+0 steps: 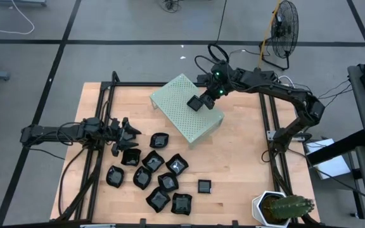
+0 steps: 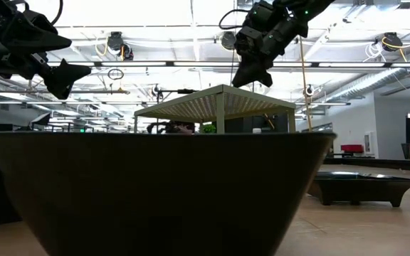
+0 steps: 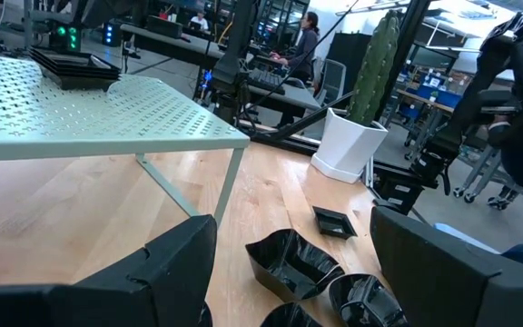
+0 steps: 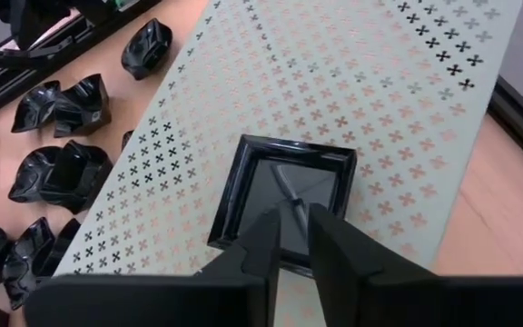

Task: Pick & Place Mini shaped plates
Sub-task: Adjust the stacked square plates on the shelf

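Note:
A small stack of square black plates (image 4: 284, 186) lies on the top of the pale green perforated box (image 1: 185, 107); the stack (image 3: 73, 65) also shows in the left wrist view. My right gripper (image 4: 295, 238) hovers over the stack's near rim, slanting down, its fingers a little apart. Several more glossy black plates (image 1: 154, 171) lie on the wooden table at the near left, and a lone small square plate (image 1: 204, 186) lies to their right. My left gripper (image 1: 128, 134) waits open and level by the left edge, beside those plates. My right gripper's fingertips (image 4: 266, 238) stand side by side over the top plate, slanting down from the far right. Whether they touch the rim I cannot tell, as the fingers hide it. The plate lies flat on the stack.
A cactus in a white pot (image 1: 277, 208) stands at the near right corner. The green box stands on thin legs (image 3: 230, 186) with room beneath. One black plate (image 2: 155, 192) sits right in front of the low camera. Bare wood lies right of the plates.

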